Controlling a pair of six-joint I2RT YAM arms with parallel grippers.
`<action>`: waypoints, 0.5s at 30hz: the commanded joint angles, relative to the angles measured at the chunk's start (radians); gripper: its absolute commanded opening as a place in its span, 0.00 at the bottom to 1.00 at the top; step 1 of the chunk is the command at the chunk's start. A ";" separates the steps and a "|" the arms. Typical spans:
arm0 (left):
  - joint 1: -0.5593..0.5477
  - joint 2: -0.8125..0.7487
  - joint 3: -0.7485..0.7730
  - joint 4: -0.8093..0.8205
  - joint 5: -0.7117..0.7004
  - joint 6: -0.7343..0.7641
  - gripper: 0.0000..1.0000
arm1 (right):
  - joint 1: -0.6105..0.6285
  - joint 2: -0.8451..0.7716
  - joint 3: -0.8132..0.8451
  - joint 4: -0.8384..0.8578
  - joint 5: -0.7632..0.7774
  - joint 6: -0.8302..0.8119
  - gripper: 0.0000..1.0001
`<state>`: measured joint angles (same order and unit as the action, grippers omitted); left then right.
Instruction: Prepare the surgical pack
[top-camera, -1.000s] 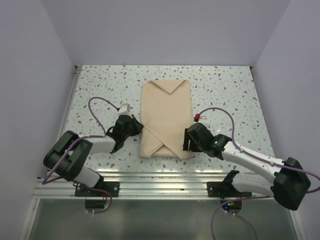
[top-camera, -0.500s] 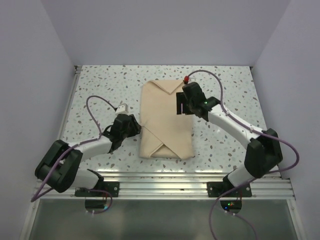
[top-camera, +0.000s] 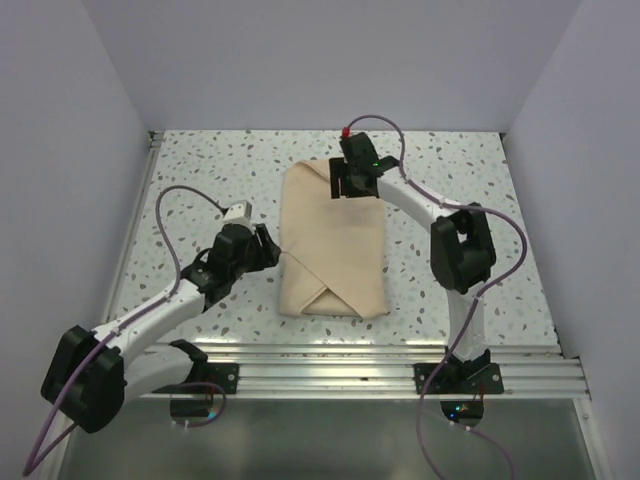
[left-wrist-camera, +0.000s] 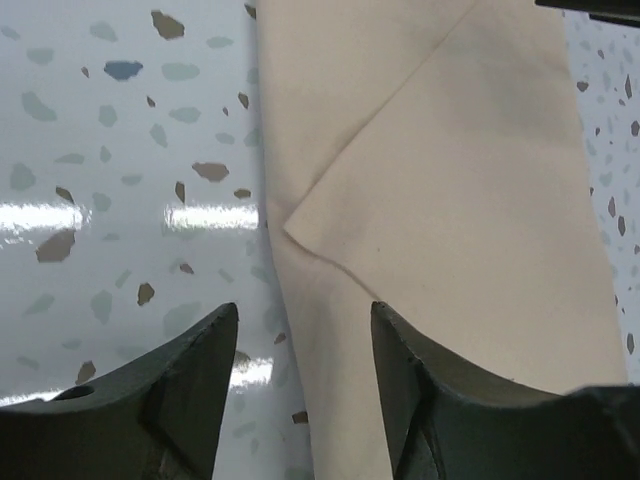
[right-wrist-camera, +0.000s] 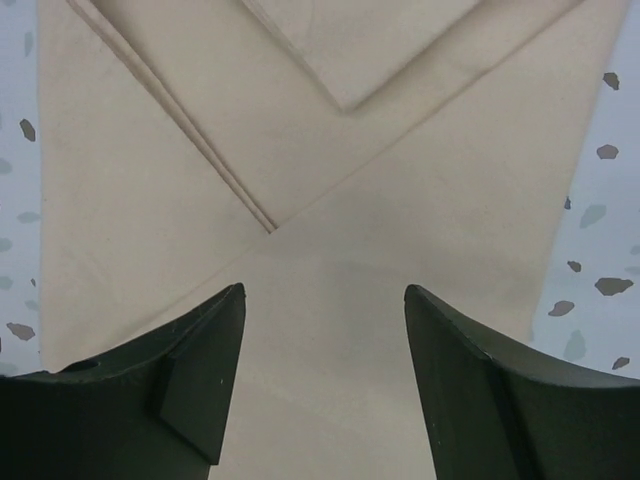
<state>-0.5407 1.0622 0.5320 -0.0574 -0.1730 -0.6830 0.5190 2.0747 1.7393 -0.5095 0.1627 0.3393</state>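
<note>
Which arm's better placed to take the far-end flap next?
Right, likely. Right tool hangs open over the far end of the surgical pack, flap tip ahead; left tool sits at its left edge.

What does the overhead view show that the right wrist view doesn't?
Only the overhead view shows the whole folded tan bundle, the left arm and the left hand, open at the bundle's left edge. Only the right wrist view shows, close up, the layered cloth edges crossing. Both show the bundle's tan cloth, the speckled table and the right hand, open above the bundle's far end.
</note>
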 joint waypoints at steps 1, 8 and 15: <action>0.074 0.097 0.134 -0.035 0.002 0.083 0.60 | -0.108 -0.021 0.023 0.012 -0.069 0.016 0.68; 0.234 0.407 0.374 0.191 0.233 0.137 0.49 | -0.267 0.015 0.013 0.087 -0.296 0.050 0.45; 0.271 0.813 0.680 0.306 0.516 0.112 0.13 | -0.358 0.045 -0.046 0.201 -0.496 0.124 0.15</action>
<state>-0.2859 1.7744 1.1007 0.1501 0.1699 -0.5838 0.1532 2.0964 1.7046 -0.3740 -0.2012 0.4252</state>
